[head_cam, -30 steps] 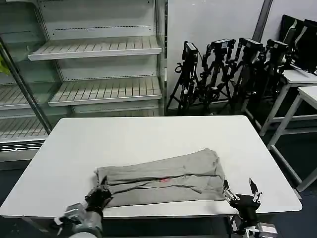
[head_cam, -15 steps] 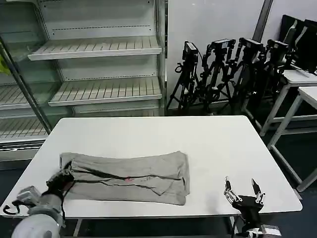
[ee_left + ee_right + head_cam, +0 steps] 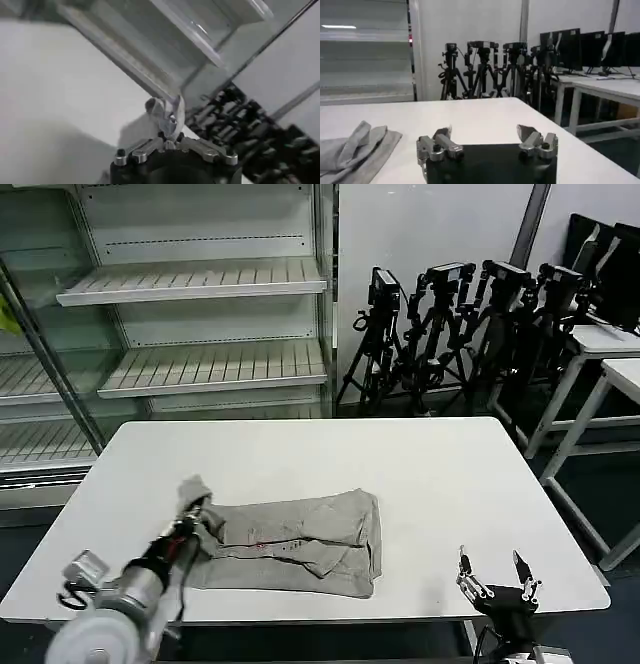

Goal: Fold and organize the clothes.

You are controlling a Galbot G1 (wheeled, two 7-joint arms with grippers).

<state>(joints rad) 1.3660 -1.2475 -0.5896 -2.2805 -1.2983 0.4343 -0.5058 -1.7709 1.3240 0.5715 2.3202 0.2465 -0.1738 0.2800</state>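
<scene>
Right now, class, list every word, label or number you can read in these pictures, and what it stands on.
None can be read.
The T-shirt shows a small reddish print, too small and creased to read.
The shelves, tripods and table show no legible text.

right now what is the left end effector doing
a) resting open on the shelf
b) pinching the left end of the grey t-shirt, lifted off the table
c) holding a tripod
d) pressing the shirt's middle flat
b: the left end effector is closed on the raised left end of the t-shirt.
</scene>
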